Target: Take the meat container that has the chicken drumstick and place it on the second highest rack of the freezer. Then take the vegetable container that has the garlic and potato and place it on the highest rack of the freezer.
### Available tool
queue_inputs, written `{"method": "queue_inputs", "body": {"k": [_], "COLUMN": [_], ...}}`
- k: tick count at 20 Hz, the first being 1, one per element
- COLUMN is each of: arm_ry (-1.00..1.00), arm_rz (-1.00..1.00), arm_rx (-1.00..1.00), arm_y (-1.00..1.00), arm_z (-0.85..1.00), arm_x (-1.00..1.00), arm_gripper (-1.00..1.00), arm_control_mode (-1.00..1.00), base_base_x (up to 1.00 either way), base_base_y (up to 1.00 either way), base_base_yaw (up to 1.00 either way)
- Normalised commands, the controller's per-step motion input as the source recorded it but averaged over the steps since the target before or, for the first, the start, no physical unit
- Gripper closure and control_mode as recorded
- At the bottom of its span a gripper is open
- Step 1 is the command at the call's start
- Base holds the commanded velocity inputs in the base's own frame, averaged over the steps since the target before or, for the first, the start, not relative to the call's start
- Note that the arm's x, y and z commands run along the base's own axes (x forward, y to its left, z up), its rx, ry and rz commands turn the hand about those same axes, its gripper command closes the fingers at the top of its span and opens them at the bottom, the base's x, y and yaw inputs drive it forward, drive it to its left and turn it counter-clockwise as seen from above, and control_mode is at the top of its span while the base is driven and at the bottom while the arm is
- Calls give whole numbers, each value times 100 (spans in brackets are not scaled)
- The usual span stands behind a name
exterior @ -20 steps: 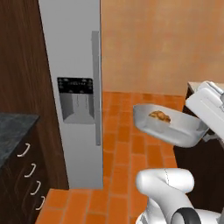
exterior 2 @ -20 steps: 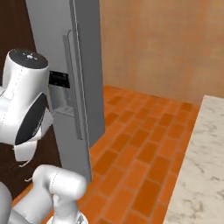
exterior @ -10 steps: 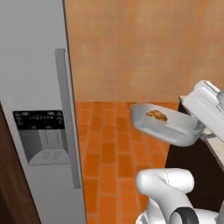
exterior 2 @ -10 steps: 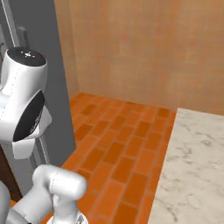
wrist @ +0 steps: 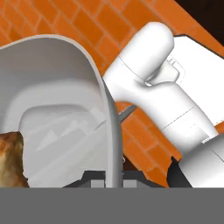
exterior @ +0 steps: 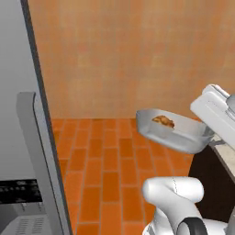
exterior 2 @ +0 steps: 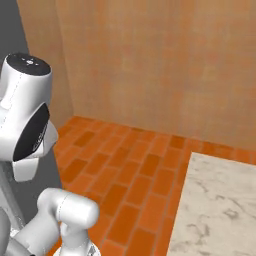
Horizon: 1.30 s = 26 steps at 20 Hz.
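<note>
From the left base view I see the meat container (exterior: 176, 133), a shallow grey-white tray, held up in the air above the orange brick floor (exterior: 103, 170). The chicken drumstick (exterior: 163, 121) lies inside it, toward the far side, much smaller than the tray. The tray's right end runs in under the white hand of the arm, so I cannot see the fingertips themselves here. On the left edge stands the freezer (exterior: 20, 137), its grey door close to the camera with the long vertical handle (exterior: 36, 156) and a dark panel low down; the door is cut off by the frame and I can make out no shelves. A tan wall (exterior: 119, 55) closes the back. Open floor lies between the tray and the freezer door.

From the right base view a large white arm joint sits at the left, and behind it a strip of grey freezer (exterior 2: 11, 30) side. A pale marbled counter (exterior 2: 215, 210) takes the lower right corner, cut off by the frame.

In the hand view the meat container's rim (wrist: 103, 109) curves right up against the camera, and a brown edge of the drumstick (wrist: 11, 157) shows at the lower left, mostly cropped. The gripper (wrist: 114, 175) is clamped tight on that rim; its fingertips show on both sides of it.
</note>
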Motion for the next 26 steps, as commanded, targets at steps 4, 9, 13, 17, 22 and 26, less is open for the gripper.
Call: {"method": "queue_inputs", "body": {"k": [4, 9, 13, 17, 22, 26], "arm_ry": [0, 0, 0, 0, 0, 0], "arm_rz": [0, 0, 0, 0, 0, 0], "arm_rx": [0, 0, 0, 0, 0, 0], "arm_y": [0, 0, 0, 0, 0, 0], "arm_z": [0, 0, 0, 0, 0, 0], "arm_x": [0, 0, 0, 0, 0, 0], "arm_gripper": [100, 100, 100, 100, 100, 100], "arm_control_mode": [100, 100, 100, 100, 100, 100], "base_base_x": [100, 75, 21, 39, 12, 16], "base_base_y": [-31, -15, -1, -19, -37, -65], "base_base_yaw": [27, 59, 74, 75, 73, 62]}}
